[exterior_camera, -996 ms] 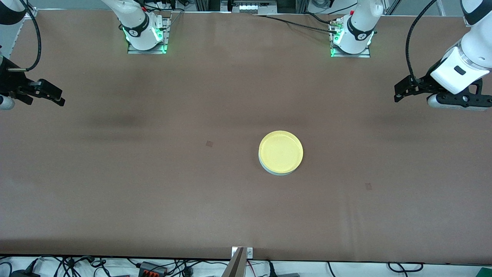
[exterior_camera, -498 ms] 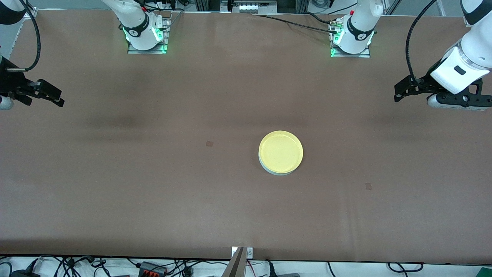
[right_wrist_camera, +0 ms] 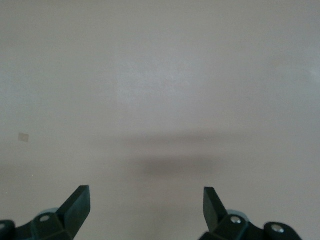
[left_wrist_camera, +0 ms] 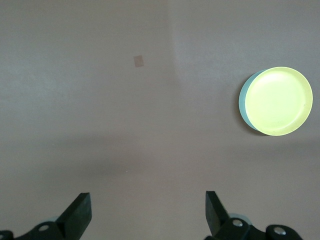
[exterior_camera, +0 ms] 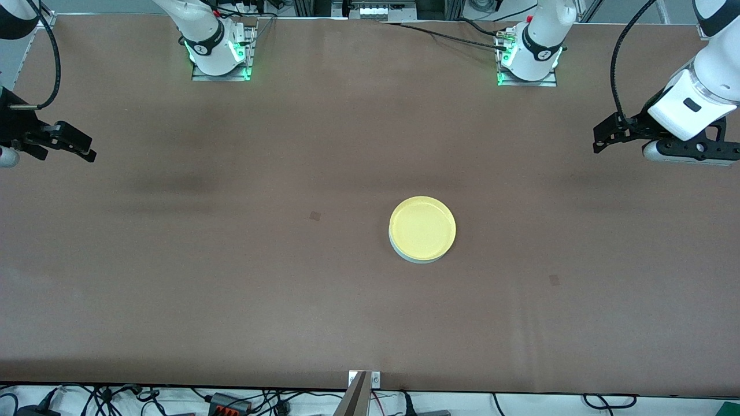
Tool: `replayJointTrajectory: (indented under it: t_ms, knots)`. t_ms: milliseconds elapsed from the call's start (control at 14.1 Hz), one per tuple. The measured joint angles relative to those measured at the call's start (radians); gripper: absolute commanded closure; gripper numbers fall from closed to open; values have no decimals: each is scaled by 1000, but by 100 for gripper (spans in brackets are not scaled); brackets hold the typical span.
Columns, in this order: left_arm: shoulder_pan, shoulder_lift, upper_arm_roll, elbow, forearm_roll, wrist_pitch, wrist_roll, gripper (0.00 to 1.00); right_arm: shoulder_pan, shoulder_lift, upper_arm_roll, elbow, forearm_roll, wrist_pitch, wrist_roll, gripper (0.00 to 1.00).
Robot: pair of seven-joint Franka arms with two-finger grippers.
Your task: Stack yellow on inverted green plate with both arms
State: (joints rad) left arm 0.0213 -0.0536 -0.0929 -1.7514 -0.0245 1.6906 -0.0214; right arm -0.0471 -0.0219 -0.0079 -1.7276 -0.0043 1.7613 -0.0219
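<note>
The yellow plate (exterior_camera: 422,227) lies rim up on the inverted green plate (exterior_camera: 403,256) in the middle of the table. Only a thin mint edge of the green plate shows under it. Both also show in the left wrist view, the yellow plate (left_wrist_camera: 278,100) and the green plate (left_wrist_camera: 243,102). My left gripper (exterior_camera: 597,142) hangs open and empty over the left arm's end of the table; its wrist view shows the gripper (left_wrist_camera: 147,210) over bare cloth. My right gripper (exterior_camera: 91,149) is open and empty over the right arm's end, and its wrist view also shows the gripper (right_wrist_camera: 146,205) over bare cloth.
The brown tablecloth carries two small dark marks, one (exterior_camera: 315,216) beside the plates toward the right arm's end and one (exterior_camera: 554,280) toward the left arm's end. The arm bases (exterior_camera: 219,55) (exterior_camera: 529,60) stand along the edge farthest from the front camera. A metal bracket (exterior_camera: 364,379) sits at the nearest edge.
My right gripper has drifted slightly toward its end of the table. The left gripper and the plates have not moved.
</note>
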Motion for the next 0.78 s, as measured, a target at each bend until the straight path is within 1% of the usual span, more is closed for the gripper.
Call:
replayJointTrajectory:
  t_ms: [783]
  knots:
    - [0,-2,-1,0,0,0,0,0,-4,0,6,8,0,-33,0,0]
